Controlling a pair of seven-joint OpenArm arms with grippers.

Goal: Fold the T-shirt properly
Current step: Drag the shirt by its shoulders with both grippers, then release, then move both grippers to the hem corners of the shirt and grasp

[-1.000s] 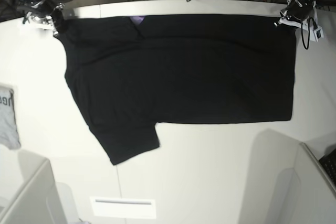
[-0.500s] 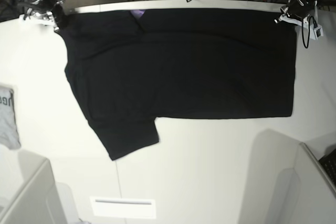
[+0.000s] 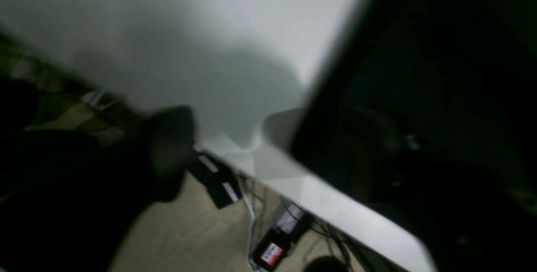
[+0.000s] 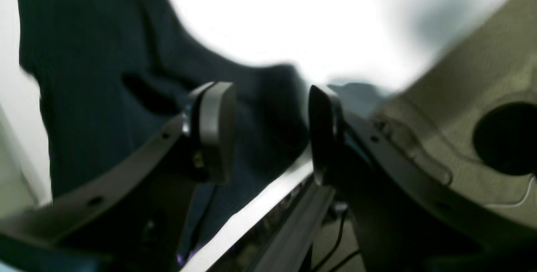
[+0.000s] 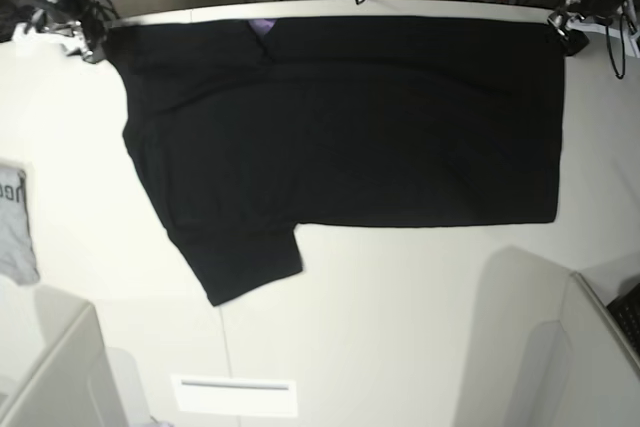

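Pincer state: the right pincer point(image 4: 268, 133) stands parted, empty. The left pincer point(image 5: 570, 35) is parted and empty too. Black T-shirt point(image 5: 340, 127) lies flat on the counter point(image 5: 400, 327), its far corners beside both.

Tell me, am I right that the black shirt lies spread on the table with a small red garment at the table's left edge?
Not quite: the small garment at the left edge is grey, not red, as the base view shows. The black shirt does lie spread on the table.
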